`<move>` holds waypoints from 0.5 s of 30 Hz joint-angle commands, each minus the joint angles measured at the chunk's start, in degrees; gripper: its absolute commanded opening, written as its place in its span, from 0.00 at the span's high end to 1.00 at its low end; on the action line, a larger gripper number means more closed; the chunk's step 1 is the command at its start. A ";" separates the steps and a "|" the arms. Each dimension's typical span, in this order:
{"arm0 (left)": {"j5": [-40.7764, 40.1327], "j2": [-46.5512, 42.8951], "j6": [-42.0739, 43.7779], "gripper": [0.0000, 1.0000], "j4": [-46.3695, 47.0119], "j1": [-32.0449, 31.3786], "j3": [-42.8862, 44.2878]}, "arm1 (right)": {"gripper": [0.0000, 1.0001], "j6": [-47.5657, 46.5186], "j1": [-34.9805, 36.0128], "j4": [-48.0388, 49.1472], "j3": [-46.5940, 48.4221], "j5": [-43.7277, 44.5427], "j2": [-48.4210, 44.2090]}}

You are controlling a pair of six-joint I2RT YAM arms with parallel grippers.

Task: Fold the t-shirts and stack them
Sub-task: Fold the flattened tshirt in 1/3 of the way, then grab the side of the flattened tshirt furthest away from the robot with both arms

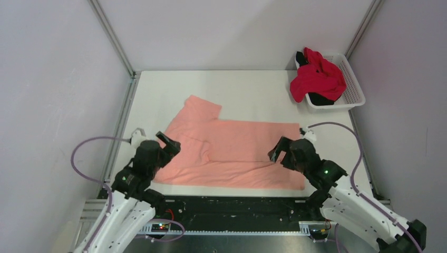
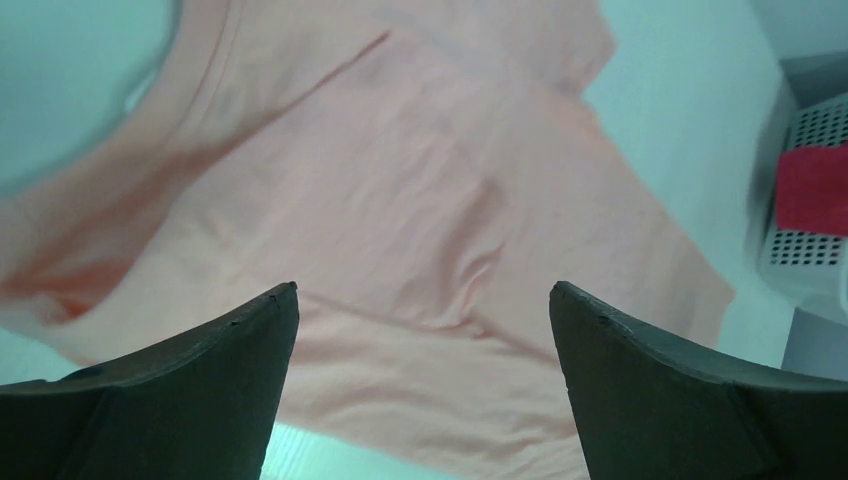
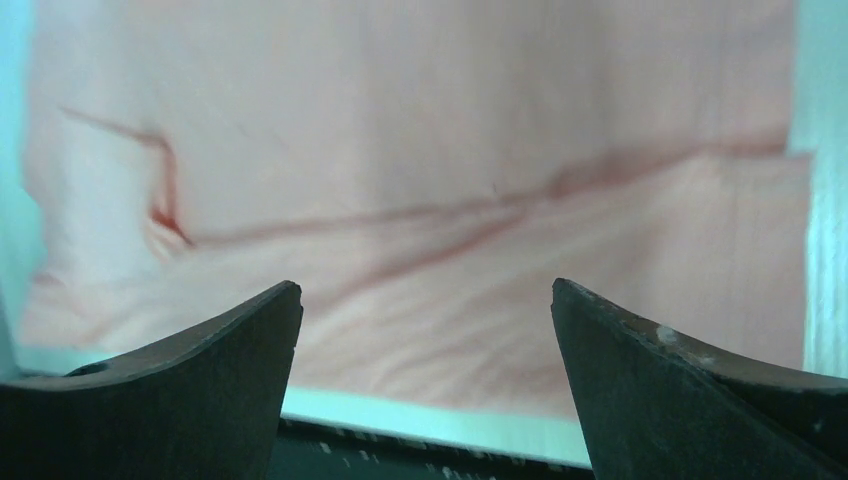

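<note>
The pink shirt (image 1: 232, 153) lies spread on the near half of the bench (image 1: 253, 89), reaching almost to the near edge. One sleeve points toward the far-left corner. Its near-left part is hidden under the left arm, so the outline there cannot be made out.

The left end effector (image 1: 168, 143) hangs over the shirt's left side with its fingers spread wide and nothing between them. The right end effector (image 1: 278, 150) hangs over the right side, equally released and empty. From above it is hard to tell whether either fingertip touches the cloth. Both wrist views are blurred and show pink fabric with a few creases and folds past the dark fingers.

The basket (image 1: 352, 79) sits at the far-right corner. The red shirt (image 1: 316, 79) is bunched in it and spills over its left rim. The black shirt (image 1: 320, 98) is mostly buried beneath the red one, with only small dark patches showing at the near and far ends of the heap. In the left wrist view the basket and a red patch are cut off by the right edge.
</note>
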 commanded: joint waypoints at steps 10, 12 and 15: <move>7.46 62.44 26.21 0.00 20.27 10.10 47.20 | 0.01 -11.17 -28.08 17.16 6.11 -15.55 9.60; 12.15 76.43 28.47 0.00 18.97 12.27 57.50 | 0.01 -11.80 -29.23 18.72 6.20 -16.17 11.77; 17.25 88.20 31.12 0.00 17.92 14.46 71.94 | 0.01 -12.87 -29.83 20.87 6.21 -17.26 14.70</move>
